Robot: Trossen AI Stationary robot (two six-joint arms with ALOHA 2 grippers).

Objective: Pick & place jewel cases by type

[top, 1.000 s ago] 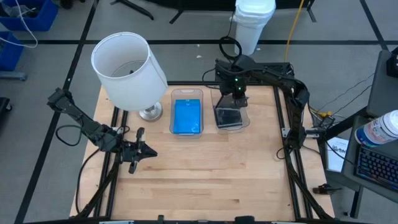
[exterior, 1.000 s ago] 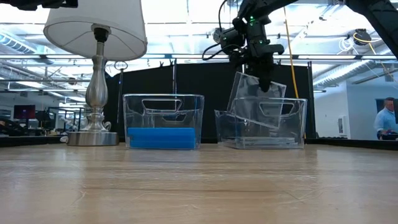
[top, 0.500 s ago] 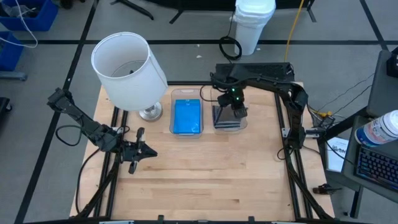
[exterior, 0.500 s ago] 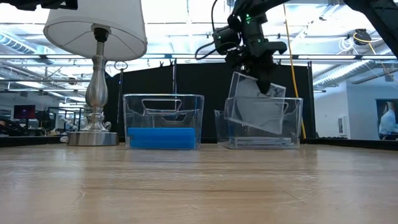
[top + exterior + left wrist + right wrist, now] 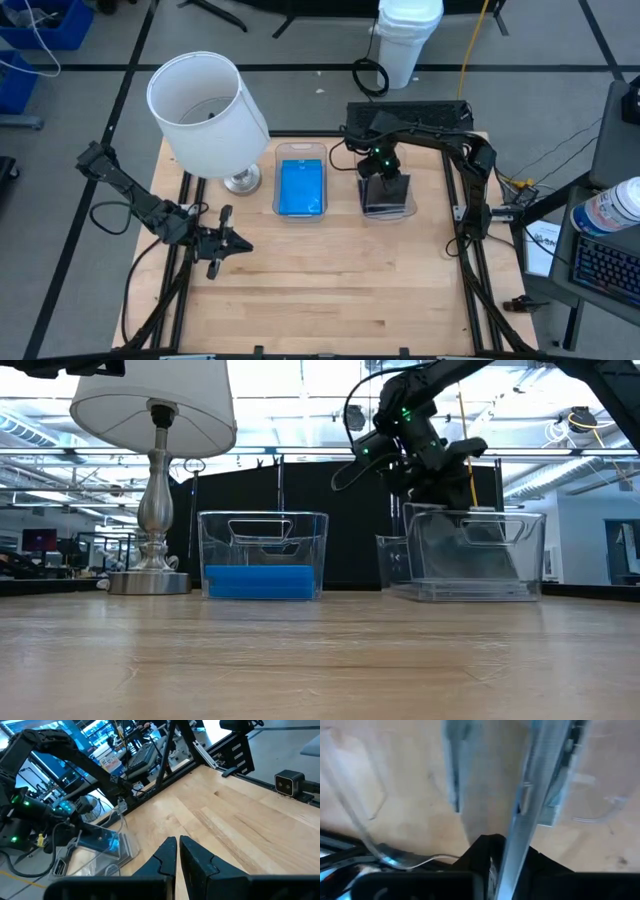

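— Sliding rightward, that clear bin has shifted along the table since a second ago, and the right pincer went with it, dropping lower over it.

— Start from the left, though. What is the left pincer doing?

— Waiting high over the wood near the table's left edge, fingers pressed together on nothing. Behind it, slightly to its right, stands the lamp.

— And the blue jewel cases?

— Lying flat in a stack in the other bin, well off to the left pincer's right and just left of the right pincer.

— Then the right pincer itself?

— It hangs at the rim of the shifted bin, pointing down into it. A clear jewel case with a dark inside stands nearly upright inside that bin, directly under the fingers, its top edge running up between them.

— Clamped on it?

— I cannot tell; the case sits between the fingers, but whether they squeeze it I can't say.
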